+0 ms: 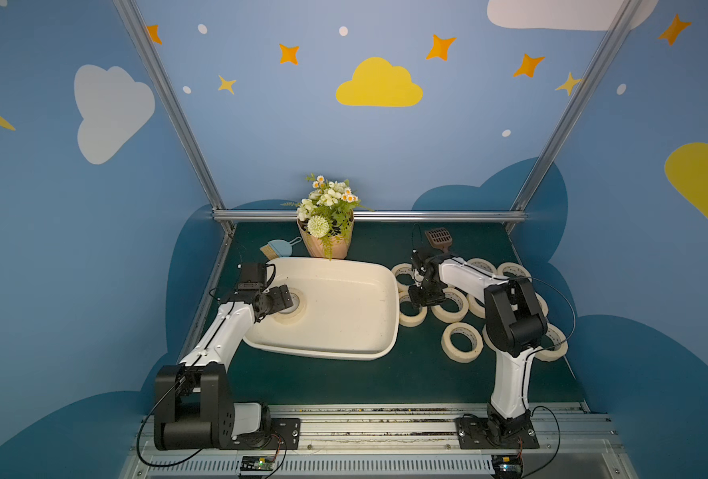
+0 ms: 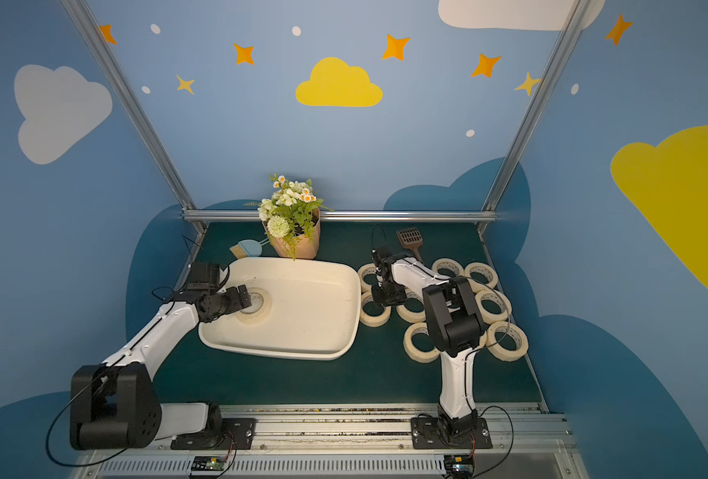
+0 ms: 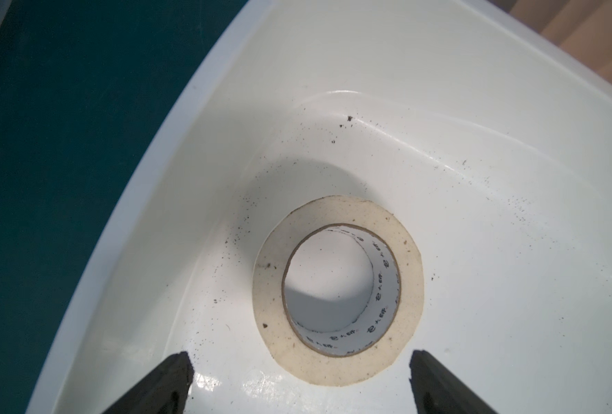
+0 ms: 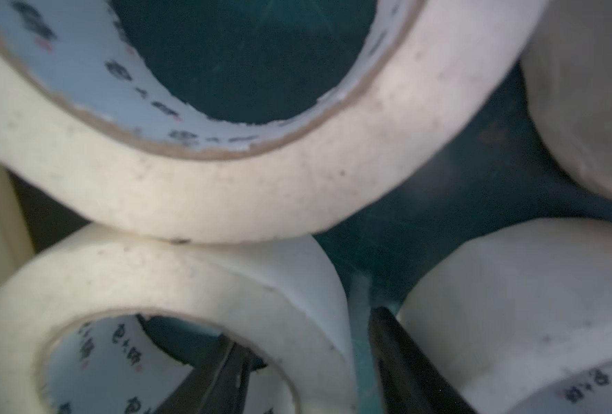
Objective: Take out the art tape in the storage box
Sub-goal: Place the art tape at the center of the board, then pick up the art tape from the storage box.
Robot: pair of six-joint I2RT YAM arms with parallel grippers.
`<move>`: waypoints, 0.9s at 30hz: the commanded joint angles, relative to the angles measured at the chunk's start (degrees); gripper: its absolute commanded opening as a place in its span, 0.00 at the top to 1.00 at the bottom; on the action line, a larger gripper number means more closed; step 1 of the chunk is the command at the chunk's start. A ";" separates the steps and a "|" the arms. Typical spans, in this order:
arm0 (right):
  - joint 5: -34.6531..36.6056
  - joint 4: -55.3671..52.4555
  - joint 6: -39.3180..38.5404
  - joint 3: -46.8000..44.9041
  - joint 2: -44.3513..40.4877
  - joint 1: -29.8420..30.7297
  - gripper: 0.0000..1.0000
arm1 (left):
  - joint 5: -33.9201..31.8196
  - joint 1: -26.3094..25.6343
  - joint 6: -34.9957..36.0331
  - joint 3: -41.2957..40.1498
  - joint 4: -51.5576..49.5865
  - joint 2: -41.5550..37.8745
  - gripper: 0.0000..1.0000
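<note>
**One roll left in the tub**

A single masking-tape roll (image 3: 338, 290) lies flat near the left end of the storage box (image 1: 344, 331), centre frame. The left tool (image 3: 300, 380) hangs over it, jaws wide, gripping nothing. The other rolls (image 1: 462, 342) crowd the counter (image 1: 344, 381) at right; the right tool (image 4: 308, 362) straddles one roll's wall there, jaws parted.
</note>
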 commanded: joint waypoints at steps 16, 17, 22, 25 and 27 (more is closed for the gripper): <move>-0.90 -8.58 -0.11 -2.82 -25.03 3.88 0.33 | -3.93 2.18 1.11 3.79 3.78 13.76 0.24; -0.79 -8.76 -0.06 -2.55 -25.07 4.14 0.33 | -3.39 2.18 1.28 4.33 3.74 15.03 0.27; -0.84 -9.73 0.24 -1.35 -24.63 6.06 0.33 | -2.04 2.16 2.47 6.51 2.13 18.76 0.60; -1.20 -10.10 0.94 -0.94 -24.03 7.60 0.33 | -1.90 2.12 2.48 6.69 2.14 18.52 0.77; -1.46 -10.01 1.45 -0.78 -23.75 8.85 0.33 | -1.82 2.05 2.56 7.03 1.58 17.74 0.81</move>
